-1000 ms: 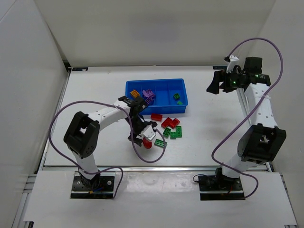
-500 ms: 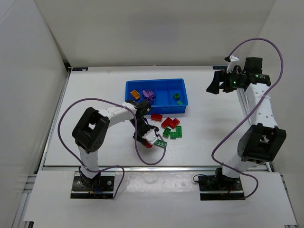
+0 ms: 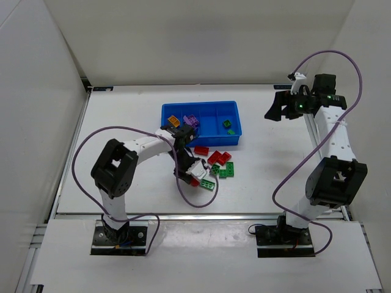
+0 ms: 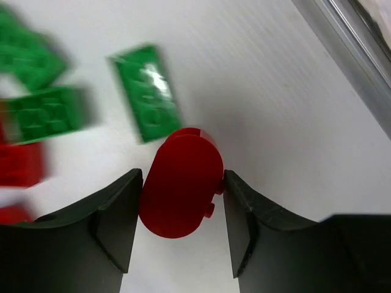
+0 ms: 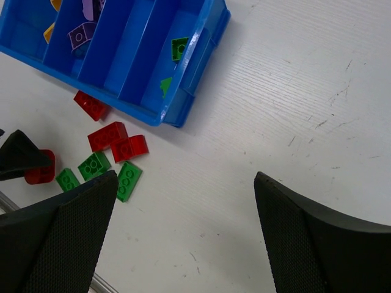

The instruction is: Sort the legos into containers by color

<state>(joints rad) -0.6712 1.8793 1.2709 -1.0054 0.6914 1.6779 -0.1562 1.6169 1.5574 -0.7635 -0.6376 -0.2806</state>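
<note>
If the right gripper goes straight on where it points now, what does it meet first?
Most likely the blue tray; the right gripper has nothing between its open fingers in its wrist view. A green lego sits just off that line.

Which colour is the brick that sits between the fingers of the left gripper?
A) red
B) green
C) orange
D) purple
A: the left wrist view shows a rounded red brick between the fingers of the left gripper, with green bricks lying beyond it.
</note>
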